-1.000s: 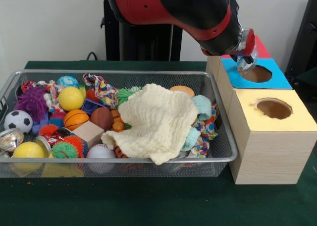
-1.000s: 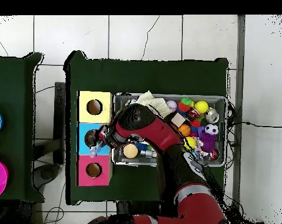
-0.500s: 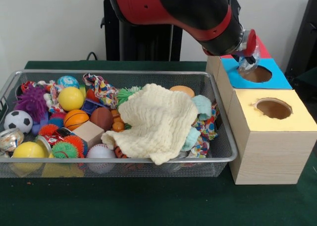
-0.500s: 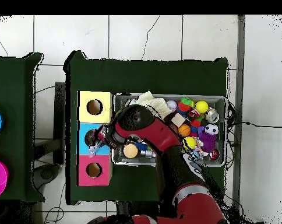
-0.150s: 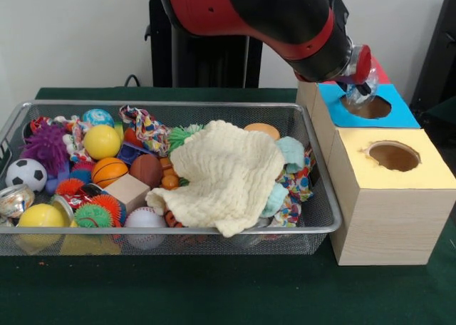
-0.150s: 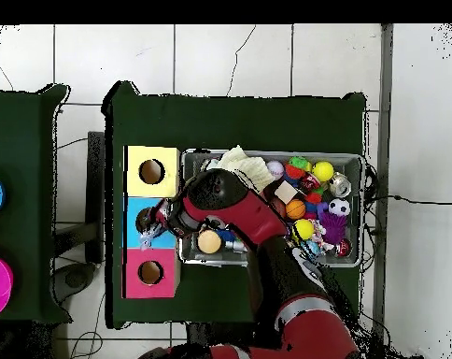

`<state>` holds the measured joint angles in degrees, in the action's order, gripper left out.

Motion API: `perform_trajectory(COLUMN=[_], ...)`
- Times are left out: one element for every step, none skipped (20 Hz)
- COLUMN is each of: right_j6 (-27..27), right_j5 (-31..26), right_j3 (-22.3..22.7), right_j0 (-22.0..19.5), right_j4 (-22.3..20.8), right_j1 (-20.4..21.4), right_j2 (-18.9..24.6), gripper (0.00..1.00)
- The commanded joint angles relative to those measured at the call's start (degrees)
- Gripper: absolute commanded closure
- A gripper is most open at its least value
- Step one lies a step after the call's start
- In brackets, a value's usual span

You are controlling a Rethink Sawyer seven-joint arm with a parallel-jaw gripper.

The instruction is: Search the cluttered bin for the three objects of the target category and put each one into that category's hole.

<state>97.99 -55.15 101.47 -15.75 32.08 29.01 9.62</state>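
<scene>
Jaw state cannot be told. The gripper (image 5: 360,90) at upper right of the front view is seen over the round hole of the blue-topped wooden box (image 5: 399,114), with a clear crinkled plastic item (image 5: 362,77) at its tip. The wire mesh bin (image 5: 313,218), lower left, is topped by a cream knitted cloth (image 5: 224,175).

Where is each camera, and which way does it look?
Front view: low, across the table, facing the wire bin of toys and the wooden hole boxes; the red and black arm reaches in from above, its pincer over the blue-topped box.
Overhead view: above, looking straight down; the whole arm shows.
Both show the bin, the cream cloth and the yellow-topped box.
</scene>
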Motion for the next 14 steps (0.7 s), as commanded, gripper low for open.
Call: perform_trajectory(right_j6=[6.4,5.8,5.3,5.6,6.0,6.4,6.8,6.0,5.3,5.4,5.4,5.5,5.5,5.7], right_j5=[7.0,7.0,7.1,7.3,7.5,7.7,8.0,9.2,10.4,10.0,9.7,9.3,8.8,8.4], right_j3=[4.2,4.1,4.0,3.9,3.9,3.8,3.8,4.2,4.6,4.3,4.1,4.2,4.3,3.7], right_j0=[0.3,0.3,0.4,0.6,0.7,0.9,1.0,1.0,1.0,1.1,1.2,1.0,0.8,0.7], right_j4=[4.3,4.0,3.8,3.8,3.8,3.8,3.8,3.7,3.6,3.2,2.9,3.1,3.2,3.1], right_j1=[-1.5,-1.5,-1.6,-1.5,-1.5,-1.5,-1.5,-1.3,-1.2,-0.9,-0.7,-0.5,-0.2,-0.7], right_j2=[5.6,5.6,5.6,5.4,5.2,4.9,4.7,4.9,5.1,5.0,4.9,5.1,5.3,5.4], gripper=[1.0,1.0,0.0,0.0,0.0,0.0,0.0,0.0,0.0,0.0,0.0,0.0,0.0,0.0])
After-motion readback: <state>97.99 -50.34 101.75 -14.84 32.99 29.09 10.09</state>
